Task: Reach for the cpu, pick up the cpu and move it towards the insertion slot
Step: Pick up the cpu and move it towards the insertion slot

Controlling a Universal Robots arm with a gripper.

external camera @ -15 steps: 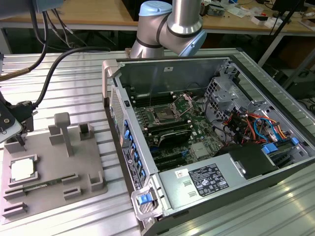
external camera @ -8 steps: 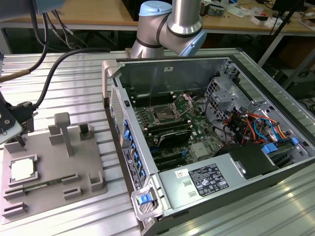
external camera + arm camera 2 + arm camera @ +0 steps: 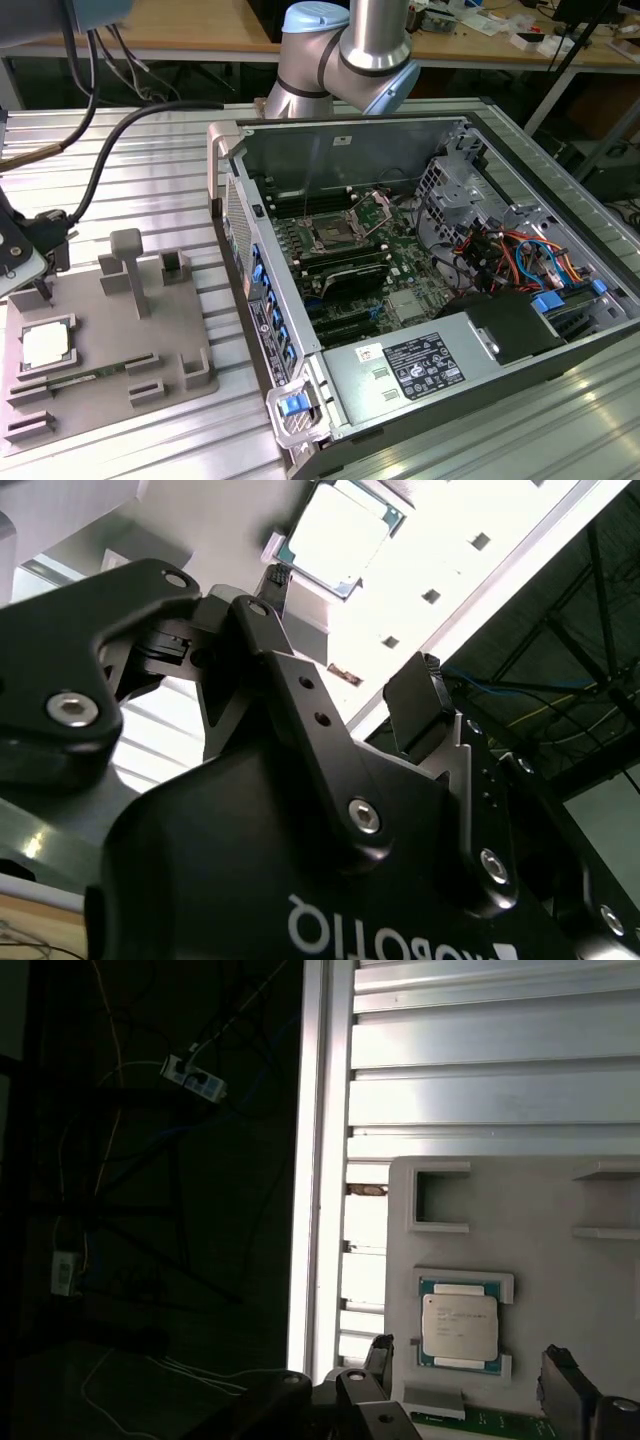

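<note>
One arm [image 3: 350,50], one gripper [image 3: 345,630], one cpu [image 3: 460,1323], one insertion slot [image 3: 330,237], one grey tray [image 3: 110,330] and one open computer case [image 3: 225,150], all on a ribbed metal tabletop [image 3: 150,190]. The tray sat at the exterior view's left, well apart from the case, which took up the middle and right. The tray held the cpu, lying flat with its silvery top up, seated in a shallow framed recess at the tray's left end. Just beside it on the near side lay one green circuit strip [image 3: 80,375] in a narrow channel. Several raised blocks and one taller post [image 3: 130,265] stood elsewhere on the tray. The gripper hovered just over the cpu at the tray's left edge. In both wrist views its two fingers [image 3: 560,1365] stood apart with nothing between them, one on each side of the chip and not touching it. The case held the motherboard, with the insertion slot near the board's middle, its silver frame around a dark centre and thin wire levers at its edges. A bundle of red, blue and orange cables [image 3: 520,255] lay in the case's right part. One thick black cable [image 3: 110,150] ran across the tabletop toward the gripper.
</note>
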